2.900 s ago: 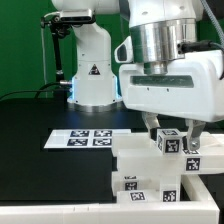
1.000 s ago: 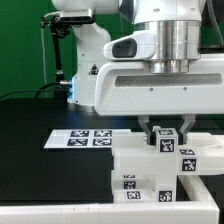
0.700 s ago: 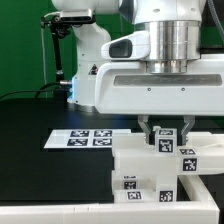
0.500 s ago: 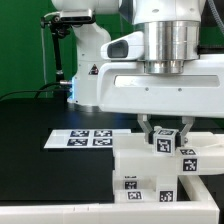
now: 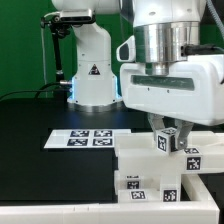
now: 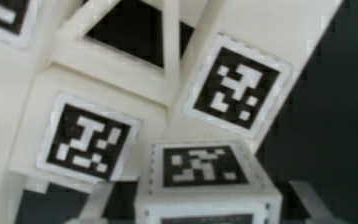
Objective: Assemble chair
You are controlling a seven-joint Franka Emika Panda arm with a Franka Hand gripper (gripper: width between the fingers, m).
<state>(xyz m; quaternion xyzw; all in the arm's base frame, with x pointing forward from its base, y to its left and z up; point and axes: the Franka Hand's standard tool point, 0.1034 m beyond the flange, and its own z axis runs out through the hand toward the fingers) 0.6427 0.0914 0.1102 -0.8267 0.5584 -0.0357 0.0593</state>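
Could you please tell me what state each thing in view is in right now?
End effector: closed on the cube-ended post, pointing down.
Cube-ended post: gripped, cube end up, standing on the chair assembly.
Chair assembly: partly built, resting on the table.
Marker board: flat on the table, untouched.

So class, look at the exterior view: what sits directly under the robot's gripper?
Under the gripper, a tagged cube-ended post stands between its fingers, on the white chair assembly. The post's lower part, and how it joins the assembly, are covered.
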